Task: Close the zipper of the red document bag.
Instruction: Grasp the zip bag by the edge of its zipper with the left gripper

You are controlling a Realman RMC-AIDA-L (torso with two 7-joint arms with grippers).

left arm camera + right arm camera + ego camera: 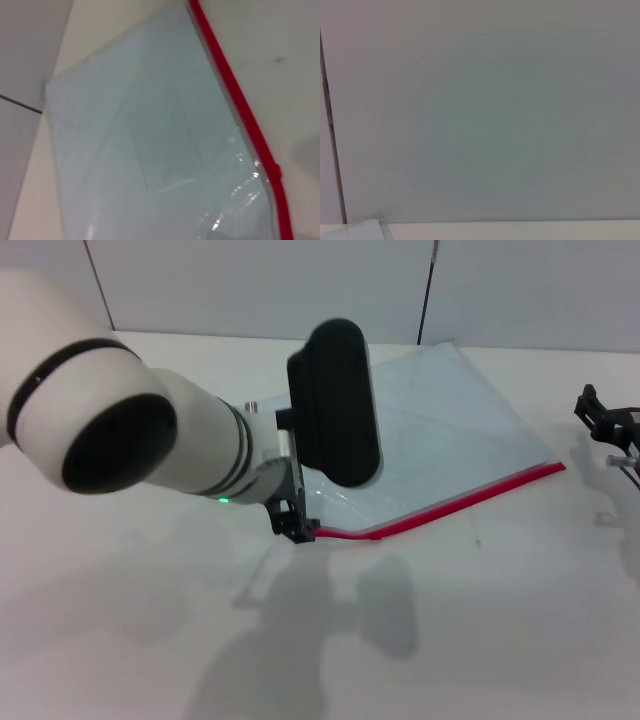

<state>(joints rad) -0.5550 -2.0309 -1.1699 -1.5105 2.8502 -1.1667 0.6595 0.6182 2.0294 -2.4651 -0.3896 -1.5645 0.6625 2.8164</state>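
One red document bag (440, 430) is seen lying flat on the white desk (480, 620), with one zipper (460, 502) running along its near edge. At the left end of that strip the left pincer (298, 528) hovers above the zipper; whether it is closed cannot be told. The right pincer (608, 428) is parked at the desk's right edge, well apart from the bag, its state likewise unclear.

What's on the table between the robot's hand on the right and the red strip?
Nothing: in the head view, bare white table separates the right gripper from the zipper.
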